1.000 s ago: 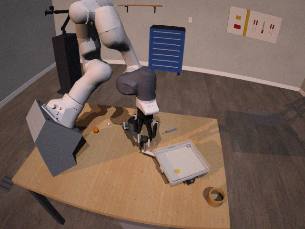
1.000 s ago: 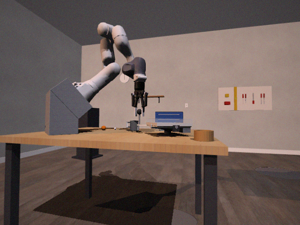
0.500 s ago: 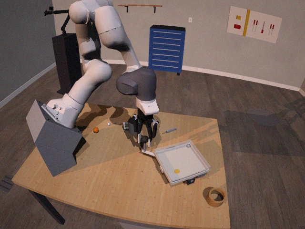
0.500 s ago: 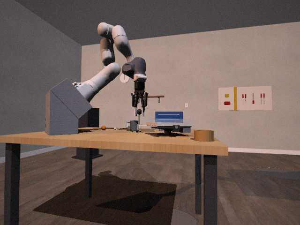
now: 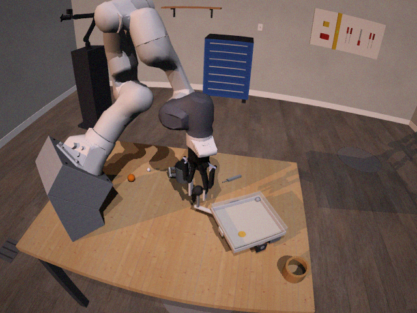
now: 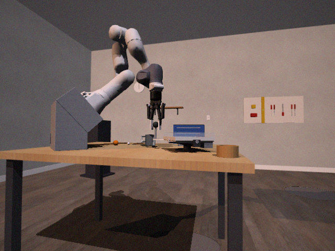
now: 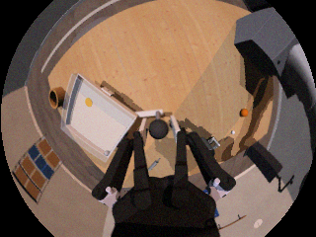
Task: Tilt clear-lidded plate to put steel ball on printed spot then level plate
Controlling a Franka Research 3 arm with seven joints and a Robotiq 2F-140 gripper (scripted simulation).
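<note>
The square white plate (image 5: 251,215) (image 6: 189,138) (image 7: 99,120) with a clear lid sits on a low pivot stand at the right of the table and looks level. The steel ball (image 5: 257,199) rests in the plate's far corner. The printed yellow spot (image 5: 242,233) (image 7: 89,102) is near the front edge, far from the ball. A thin lever (image 5: 204,209) runs from the plate's left side to an upright stick with a black knob (image 5: 197,190) (image 6: 155,124) (image 7: 157,129). My gripper (image 5: 197,193) (image 6: 155,126) (image 7: 158,121) points straight down, partly open. Its fingertips flank the knob without clamping it.
A brown tape roll (image 5: 295,268) (image 6: 227,150) (image 7: 57,98) lies near the table's front right corner. An orange ball (image 5: 131,177) (image 6: 115,142), a small white ball (image 5: 148,169), a grey cup (image 5: 182,173) and a grey pin (image 5: 232,178) lie behind the gripper. The arm's grey base block (image 5: 73,198) fills the left.
</note>
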